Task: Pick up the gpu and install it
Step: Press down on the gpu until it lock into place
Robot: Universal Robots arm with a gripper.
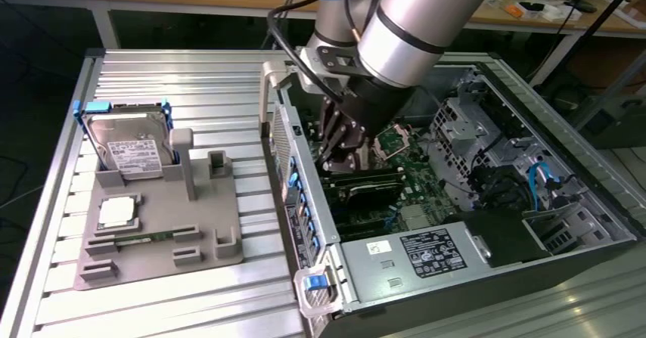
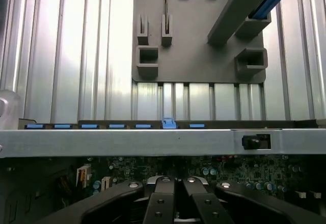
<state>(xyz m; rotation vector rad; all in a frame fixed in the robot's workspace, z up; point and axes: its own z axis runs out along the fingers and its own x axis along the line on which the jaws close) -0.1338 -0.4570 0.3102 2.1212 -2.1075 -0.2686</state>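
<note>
Gripper: I see my gripper [image 1: 341, 156] down inside the open computer case [image 1: 565, 202], its fingers [image 2: 164, 203] drawn fully together over the motherboard [image 1: 404, 173].
Gpu: I read the gpu [image 1: 355, 178] as the dark card lying across the board right under the fingertips; whether the fingers pinch it I cannot tell.
Case wall: in the wrist view, a grey metal edge [image 2: 153, 141] crosses just past the fingers, with a row of blue slot clips [image 2: 117, 126] behind it.
Power supply: a labelled box [image 1: 429, 253] sits at the case's near end in the exterior view.
Parts tray: a grey holder [image 1: 151, 232] lies on the ribbed table [image 1: 202, 73], at the exterior view's left.
Hard drive: a silver drive in a blue frame [image 1: 129, 145] stands tilted at the tray's far end.
</note>
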